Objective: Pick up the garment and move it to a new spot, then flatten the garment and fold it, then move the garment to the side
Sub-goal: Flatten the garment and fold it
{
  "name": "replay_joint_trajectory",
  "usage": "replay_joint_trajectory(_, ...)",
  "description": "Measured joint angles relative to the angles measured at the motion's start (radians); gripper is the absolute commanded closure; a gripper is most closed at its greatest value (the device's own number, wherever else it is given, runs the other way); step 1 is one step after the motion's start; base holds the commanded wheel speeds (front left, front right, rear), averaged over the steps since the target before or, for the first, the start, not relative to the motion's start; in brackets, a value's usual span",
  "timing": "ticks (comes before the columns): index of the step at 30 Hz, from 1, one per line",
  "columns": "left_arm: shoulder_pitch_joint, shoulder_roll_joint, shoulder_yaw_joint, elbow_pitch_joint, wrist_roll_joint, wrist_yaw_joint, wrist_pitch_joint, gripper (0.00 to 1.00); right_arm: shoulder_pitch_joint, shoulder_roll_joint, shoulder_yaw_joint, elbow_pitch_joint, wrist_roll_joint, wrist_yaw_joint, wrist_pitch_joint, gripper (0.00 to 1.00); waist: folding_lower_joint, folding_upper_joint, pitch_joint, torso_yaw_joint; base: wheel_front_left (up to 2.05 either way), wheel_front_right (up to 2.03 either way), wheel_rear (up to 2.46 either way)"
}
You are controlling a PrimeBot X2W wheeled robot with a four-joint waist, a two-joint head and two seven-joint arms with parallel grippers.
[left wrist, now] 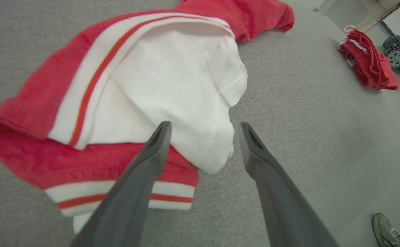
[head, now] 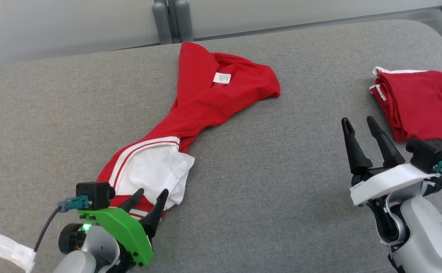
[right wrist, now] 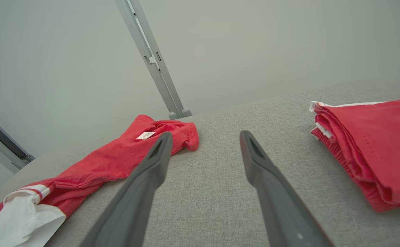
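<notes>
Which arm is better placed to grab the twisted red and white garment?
Left. The left gripper is open at the white end of the twisted red and white garment; the right gripper is well away.

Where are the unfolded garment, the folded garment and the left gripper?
unfolded garment [head: 205, 102]: head view, on the red cloth mid-length, below the white label.
folded garment [head: 422, 102]: head view, on the red top layer of the stack.
left gripper [head: 152, 191]: head view, midway between its two dark fingertips.

My grey cloth-covered counter [head: 262, 170] carries a rumpled red-and-white garment [head: 205, 102] stretching away from my left claw [head: 153, 190], and a folded red garment [head: 422, 102] just beyond my right claw [head: 357, 119].
</notes>
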Motion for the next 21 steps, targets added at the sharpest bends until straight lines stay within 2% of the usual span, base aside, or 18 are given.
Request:
replay_joint_trajectory(6, 0.011, -0.004, 0.005, 0.026, -0.004, 0.043, 0.023, 0.0, -0.001, 0.001, 0.004, -0.001, -0.005, 0.0, 0.006, 0.0, 0.0, 0.0, 0.004, -0.002, 0.0, 0.0, 0.0)
replay_joint_trajectory(9, 0.014, -0.008, -0.002, 0.028, -0.016, 0.035, 0.028, 0.0, -0.001, 0.0, 0.001, 0.001, -0.005, 0.0, 0.006, 0.0, 0.0, 0.0, 0.0, -0.002, 0.0, 0.0, 0.0)
replay_joint_trajectory(10, 0.014, -0.01, -0.008, 0.028, -0.017, 0.025, 0.032, 0.13, 0.0, 0.001, 0.001, 0.002, -0.005, 0.0, 0.006, 0.0, 0.0, 0.0, -0.001, -0.001, 0.0, 0.0, 0.0)
replay_joint_trajectory(11, 0.014, -0.018, -0.011, 0.027, -0.023, 0.013, 0.03, 0.68, 0.0, 0.001, 0.001, 0.004, -0.005, 0.0, 0.008, 0.0, 0.0, 0.0, -0.003, 0.0, 0.0, 0.0, 0.0)
replay_joint_trajectory(12, 0.013, -0.029, -0.011, 0.027, -0.037, 0.006, 0.025, 1.0, 0.0, 0.002, 0.001, 0.005, -0.005, 0.0, 0.008, 0.0, 0.0, 0.0, -0.005, 0.001, 0.0, 0.0, 0.0)
replay_joint_trajectory(18, -0.01, -0.035, -0.015, 0.036, -0.038, -0.022, 0.013, 1.0, 0.001, 0.005, -0.005, 0.01, -0.005, 0.0, 0.008, 0.0, 0.0, 0.0, -0.017, 0.022, 0.0, 0.0, 0.0)
replay_joint_trajectory(21, -0.007, -0.014, -0.016, 0.005, -0.041, -0.032, 0.024, 1.0, 0.003, 0.003, -0.008, 0.012, -0.005, 0.0, 0.008, 0.0, 0.0, 0.0, -0.025, 0.04, 0.0, 0.0, 0.0)
